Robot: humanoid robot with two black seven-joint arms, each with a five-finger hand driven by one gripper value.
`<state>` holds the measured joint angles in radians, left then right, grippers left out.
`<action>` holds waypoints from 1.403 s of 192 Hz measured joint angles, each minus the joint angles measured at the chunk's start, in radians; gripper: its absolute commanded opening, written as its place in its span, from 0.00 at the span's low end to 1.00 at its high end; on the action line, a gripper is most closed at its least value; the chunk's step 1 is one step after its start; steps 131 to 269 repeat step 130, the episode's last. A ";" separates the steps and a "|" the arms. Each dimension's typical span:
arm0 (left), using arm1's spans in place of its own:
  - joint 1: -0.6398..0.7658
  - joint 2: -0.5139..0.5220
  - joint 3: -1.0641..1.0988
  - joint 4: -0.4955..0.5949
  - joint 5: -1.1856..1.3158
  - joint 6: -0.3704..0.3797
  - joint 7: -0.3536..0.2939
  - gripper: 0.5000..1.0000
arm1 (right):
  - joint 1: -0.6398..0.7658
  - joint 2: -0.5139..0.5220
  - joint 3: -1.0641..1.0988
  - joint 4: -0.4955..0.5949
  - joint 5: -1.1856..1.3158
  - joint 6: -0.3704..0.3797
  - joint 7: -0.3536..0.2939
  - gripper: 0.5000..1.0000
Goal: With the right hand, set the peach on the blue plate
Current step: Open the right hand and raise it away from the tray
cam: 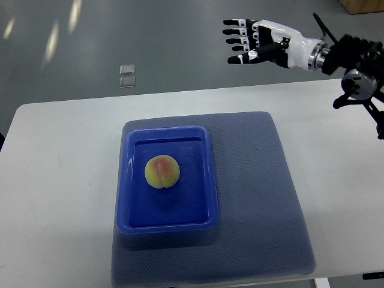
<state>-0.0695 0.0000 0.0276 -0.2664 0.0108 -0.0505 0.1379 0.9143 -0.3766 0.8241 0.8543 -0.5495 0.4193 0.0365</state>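
Note:
A yellow-green peach with a pink blush [162, 171] lies inside the blue rectangular plate [135, 221], slightly left of its middle. The plate sits on a grey-blue mat on the white table. My right hand [243, 42] is raised at the upper right, beyond the table's far edge, well away from the plate. Its fingers are spread and straight and hold nothing. Its arm comes in from the right edge. The left arm does not show.
The grey-blue mat [258, 198] covers the table's middle. The white table [60, 180] extends left and right of it. Two small shiny squares [127, 76] lie on the grey floor beyond the table. A wooden corner [363, 6] shows at top right.

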 measured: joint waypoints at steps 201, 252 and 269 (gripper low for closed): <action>0.000 0.000 0.002 -0.002 0.000 0.008 0.000 1.00 | -0.343 0.242 0.350 -0.123 0.508 -0.040 0.141 0.86; 0.000 0.000 0.002 -0.002 0.000 0.008 0.000 1.00 | -0.343 0.242 0.350 -0.123 0.508 -0.040 0.141 0.86; 0.000 0.000 0.002 -0.002 0.000 0.008 0.000 1.00 | -0.343 0.242 0.350 -0.123 0.508 -0.040 0.141 0.86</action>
